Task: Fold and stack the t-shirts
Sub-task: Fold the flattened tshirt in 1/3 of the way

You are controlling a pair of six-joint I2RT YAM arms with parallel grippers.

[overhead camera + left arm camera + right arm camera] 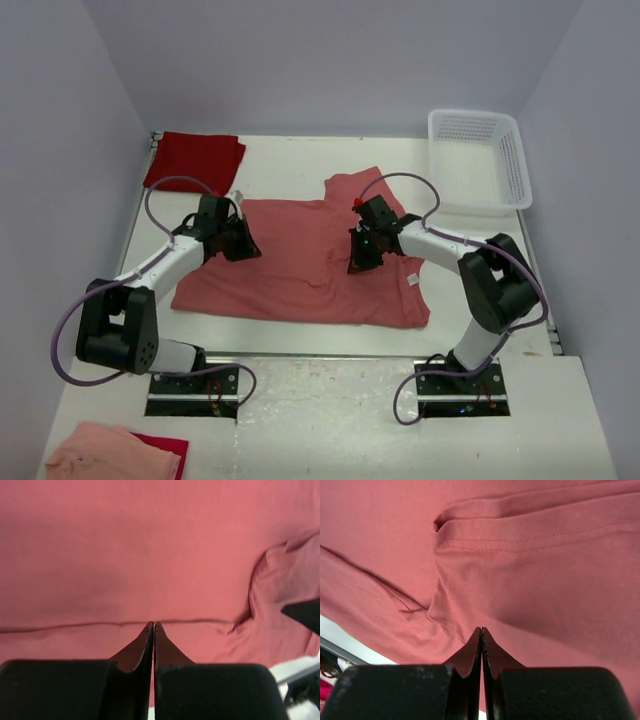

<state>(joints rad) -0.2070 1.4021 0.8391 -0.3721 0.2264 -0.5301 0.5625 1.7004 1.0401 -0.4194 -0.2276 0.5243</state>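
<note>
Left end effector (153, 626) and right end effector (481, 630), each with its fingers pressed together and empty above the salmon shirt (300, 265), which lies partly folded across the middle of the white surface (290, 165). The crimson shirt (195, 160) lies folded at the far left corner and a basket (478, 160) stands at the far right. Pale grey walls (320, 60) enclose three sides.

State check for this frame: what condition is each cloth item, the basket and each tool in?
salmon t-shirt: partly folded.
crimson t-shirt: folded, far-left corner.
white basket: upright, far right.
peach cloth: crumpled, near-left corner.
left tool: shut and empty above salmon t-shirt.
right tool: shut and empty above salmon t-shirt.
</note>
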